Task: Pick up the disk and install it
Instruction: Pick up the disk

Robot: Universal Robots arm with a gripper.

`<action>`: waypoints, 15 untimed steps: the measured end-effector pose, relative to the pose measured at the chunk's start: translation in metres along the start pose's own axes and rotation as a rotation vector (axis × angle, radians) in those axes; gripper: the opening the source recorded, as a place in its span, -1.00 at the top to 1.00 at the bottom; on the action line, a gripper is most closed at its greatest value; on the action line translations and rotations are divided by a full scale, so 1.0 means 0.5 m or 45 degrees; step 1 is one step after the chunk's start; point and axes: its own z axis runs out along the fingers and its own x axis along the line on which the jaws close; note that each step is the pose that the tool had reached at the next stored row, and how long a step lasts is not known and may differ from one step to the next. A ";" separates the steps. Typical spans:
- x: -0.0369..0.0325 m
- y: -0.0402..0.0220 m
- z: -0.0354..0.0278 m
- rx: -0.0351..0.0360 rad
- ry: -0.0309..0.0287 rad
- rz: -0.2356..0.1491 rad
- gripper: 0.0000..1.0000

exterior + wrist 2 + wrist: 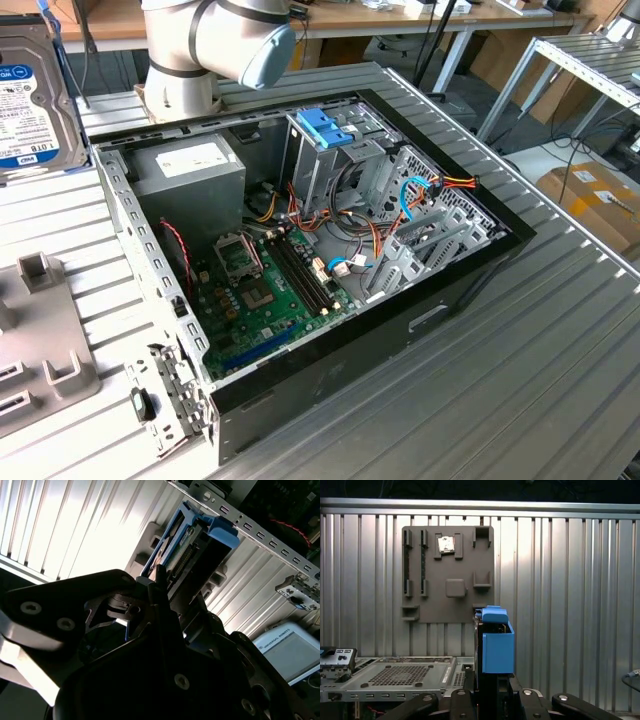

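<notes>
So the open case [330, 375] sits mid-bench [520, 380], with the arm base [185, 60] right behind it and the holder plate [40, 350] on the bench at the exterior view's left. Inside the case, the power supply [190, 175] is in the back corner on the exterior view's left, the drive cage [325, 150] is beside it to the right, and the motherboard [265, 295] is in front of both. The disk [30, 95] is at the exterior view's far left, pinched in the end effector [167, 592]
</notes>
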 end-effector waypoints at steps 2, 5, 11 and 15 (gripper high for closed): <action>0.000 -0.004 0.000 0.0000 -0.0001 0.000 0.30; 0.000 -0.011 0.000 0.0000 -0.0001 0.000 0.30; 0.000 -0.017 0.000 0.0000 0.0000 0.000 0.30; 0.000 -0.017 0.000 0.0000 -0.0001 0.000 0.30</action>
